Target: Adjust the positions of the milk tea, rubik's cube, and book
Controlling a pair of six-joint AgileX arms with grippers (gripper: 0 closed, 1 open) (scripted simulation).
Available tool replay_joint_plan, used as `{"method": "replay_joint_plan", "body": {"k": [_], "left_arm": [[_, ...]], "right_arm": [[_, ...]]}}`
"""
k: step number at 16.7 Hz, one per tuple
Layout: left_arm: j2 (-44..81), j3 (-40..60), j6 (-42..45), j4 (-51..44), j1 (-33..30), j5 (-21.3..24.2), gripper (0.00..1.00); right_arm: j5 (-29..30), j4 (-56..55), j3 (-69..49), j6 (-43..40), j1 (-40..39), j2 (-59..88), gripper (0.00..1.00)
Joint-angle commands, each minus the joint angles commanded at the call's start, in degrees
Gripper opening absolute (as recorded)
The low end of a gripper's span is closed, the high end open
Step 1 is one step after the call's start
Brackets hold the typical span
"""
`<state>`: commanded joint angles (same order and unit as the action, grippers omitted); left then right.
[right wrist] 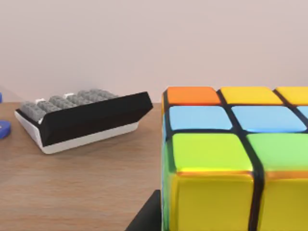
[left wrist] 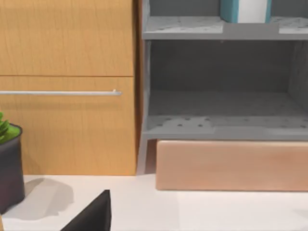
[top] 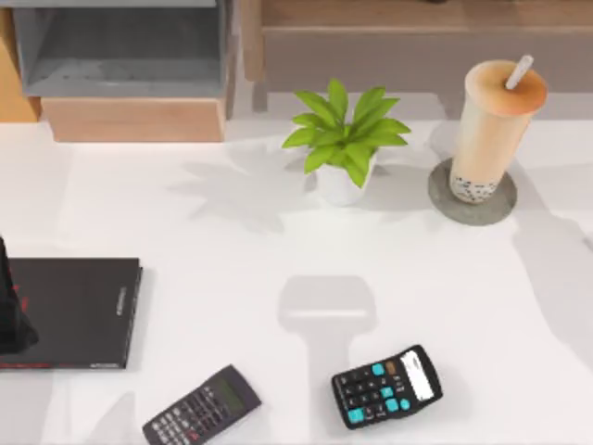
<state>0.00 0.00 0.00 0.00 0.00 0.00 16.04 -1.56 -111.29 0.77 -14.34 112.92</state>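
Nearest the front edge of the white counter [top: 232, 232] lie two calculators: a dark grey one [top: 201, 406] toward the left, set at an angle, and a black one with blue keys [top: 386, 386] toward the right. At the left edge, a flat black book [top: 74, 311] lies on the counter, and a dark part of the left arm [top: 11, 306] stands over its left end; whether the left gripper is open or closed cannot be told. In the left wrist view a dark wedge [left wrist: 94, 215] sits low in the picture, possibly a finger of that gripper, though that is unclear.

Farther back, near the middle, a green plant in a white pot [top: 343, 139] stands upright. To its right, the milk tea [top: 491, 130] stands on a grey round coaster [top: 445, 199], its white straw rising from the lid, dark pearls at the bottom.

At the back left, a grey open shelf unit [top: 120, 46] sits on a pale wooden block [top: 134, 119]. The left wrist view looks into that shelf, and the book [left wrist: 230, 10], teal with pale pages, stands upright on its upper level, beside a wooden cabinet [left wrist: 67, 86].

The right wrist view shows the rubik's cube [right wrist: 231, 159] very close, over a brown wooden surface [right wrist: 72, 192] that also carries a keyboard [right wrist: 82, 120]. Whether the right gripper holds the cube cannot be told.
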Motion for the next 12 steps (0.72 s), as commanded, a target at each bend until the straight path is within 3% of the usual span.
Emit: {"method": "replay_joint_plan", "body": {"k": [2,12], "left_arm": [[0.0,0.0,0.0,0.0,0.0,0.0,1.0],[0.0,0.0,0.0,0.0,0.0,0.0,1.0]], "right_arm": [[0.0,0.0,0.0,0.0,0.0,0.0,0.0],[0.0,0.0,0.0,0.0,0.0,0.0,0.75]]}}
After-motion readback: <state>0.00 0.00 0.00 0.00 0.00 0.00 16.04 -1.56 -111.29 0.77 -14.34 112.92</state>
